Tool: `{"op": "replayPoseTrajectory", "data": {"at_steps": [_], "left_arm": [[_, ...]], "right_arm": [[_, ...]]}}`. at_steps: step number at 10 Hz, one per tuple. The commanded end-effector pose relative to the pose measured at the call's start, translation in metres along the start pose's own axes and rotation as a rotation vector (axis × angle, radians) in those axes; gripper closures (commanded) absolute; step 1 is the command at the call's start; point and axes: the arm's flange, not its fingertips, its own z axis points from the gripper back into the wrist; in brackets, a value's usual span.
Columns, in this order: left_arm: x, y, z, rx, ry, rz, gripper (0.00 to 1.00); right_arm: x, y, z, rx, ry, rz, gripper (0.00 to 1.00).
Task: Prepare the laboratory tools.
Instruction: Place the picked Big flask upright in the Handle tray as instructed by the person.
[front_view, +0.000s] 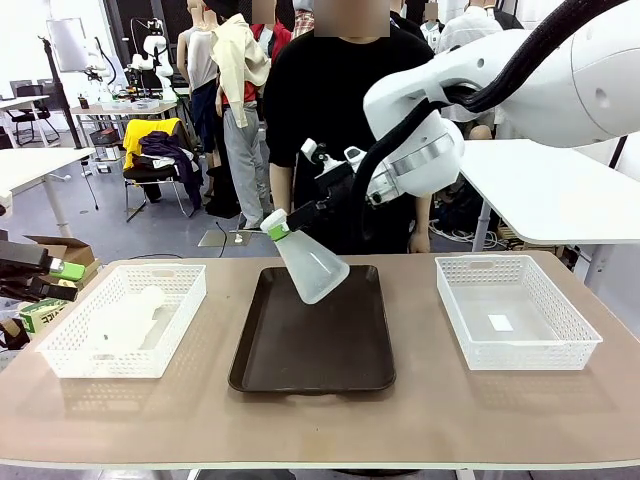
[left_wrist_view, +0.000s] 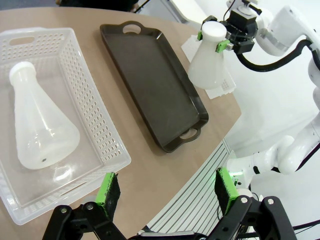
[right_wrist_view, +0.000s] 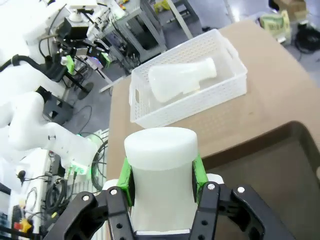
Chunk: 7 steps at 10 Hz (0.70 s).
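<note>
Right hand (front_view: 277, 226) pinching a flask (front_view: 314, 268) by the neck.
It hangs tilted over the tray (front_view: 330, 365), far end; left hand (left_wrist_view: 167, 189) spread; second flask (left_wrist_view: 37, 127) lies in the left basket (left_wrist_view: 95, 115).

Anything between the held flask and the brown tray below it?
Nothing visible. The flask, gripped at the neck by the right end effector, hangs tilted over the bare tray.

lgt bright, even | shadows soft | wrist views: edge distort. | sharp
</note>
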Motion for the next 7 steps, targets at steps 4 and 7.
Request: {"op": "replayPoseTrajectory", "data": {"at_steps": [4,7], "left_arm": [[-0.0005,0.0018,0.0003,-0.019,-0.019,-0.019,0.00],[-0.0005,0.0018,0.0003,-0.019,-0.019,-0.019,0.00]], "right_arm": [[-0.0134,-0.0163,0.0094,0.005,-0.053,0.109,1.00],[-0.0134,-0.0163,0.0094,0.005,-0.053,0.109,1.00]]}}
